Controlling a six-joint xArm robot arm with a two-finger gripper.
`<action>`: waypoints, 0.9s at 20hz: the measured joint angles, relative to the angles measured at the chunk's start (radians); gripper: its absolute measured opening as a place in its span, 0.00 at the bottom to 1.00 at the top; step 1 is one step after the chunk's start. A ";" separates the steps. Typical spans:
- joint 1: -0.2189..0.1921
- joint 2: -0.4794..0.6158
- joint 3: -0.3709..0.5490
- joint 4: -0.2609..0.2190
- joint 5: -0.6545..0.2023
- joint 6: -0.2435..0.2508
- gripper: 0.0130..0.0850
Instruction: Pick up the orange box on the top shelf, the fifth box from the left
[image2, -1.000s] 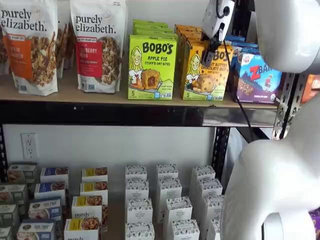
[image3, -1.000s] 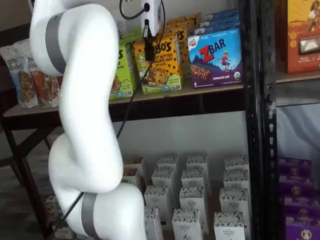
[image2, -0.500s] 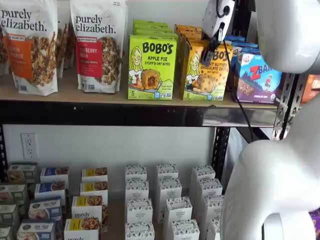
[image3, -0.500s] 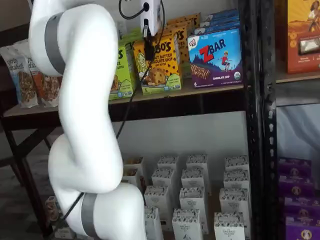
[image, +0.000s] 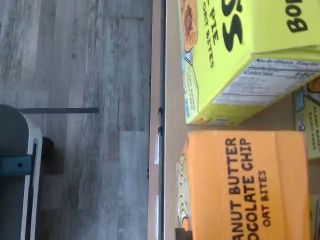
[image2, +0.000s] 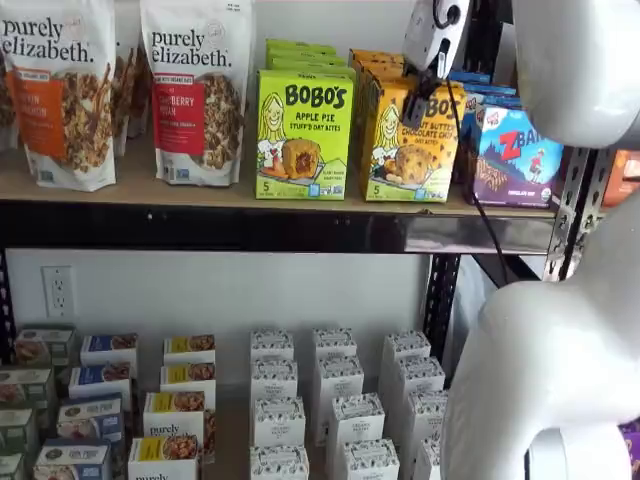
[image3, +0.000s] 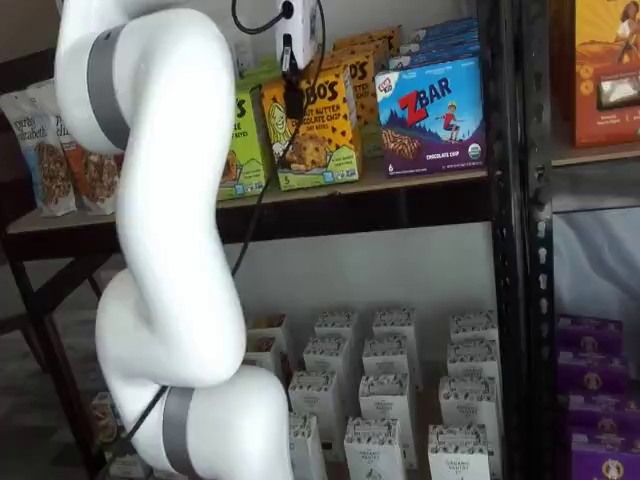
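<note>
The upright yellow-orange Bobo's peanut butter chocolate chip carton (image2: 410, 142) stands on the light tan wooden top shelf (image2: 150, 190), between a lime-green Bobo's apple pie carton (image2: 303, 133) and a blue ZBar box (image2: 518, 157). The white-bodied hand with black fingers (image2: 418, 103) hangs just before the orange carton's upper front; I cannot tell whether its fingers are apart or together.

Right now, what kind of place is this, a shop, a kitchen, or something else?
Likely a mock shop aisle or stockroom: a metal rack with a top shelf of snack goods facing front, such as the orange box and granola bags, plus rows of identical small cartons below.
</note>
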 joint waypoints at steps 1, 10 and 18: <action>0.001 -0.004 -0.001 -0.001 0.006 0.002 0.33; 0.009 -0.072 0.026 -0.021 0.058 0.015 0.33; 0.007 -0.158 0.093 -0.037 0.075 0.013 0.33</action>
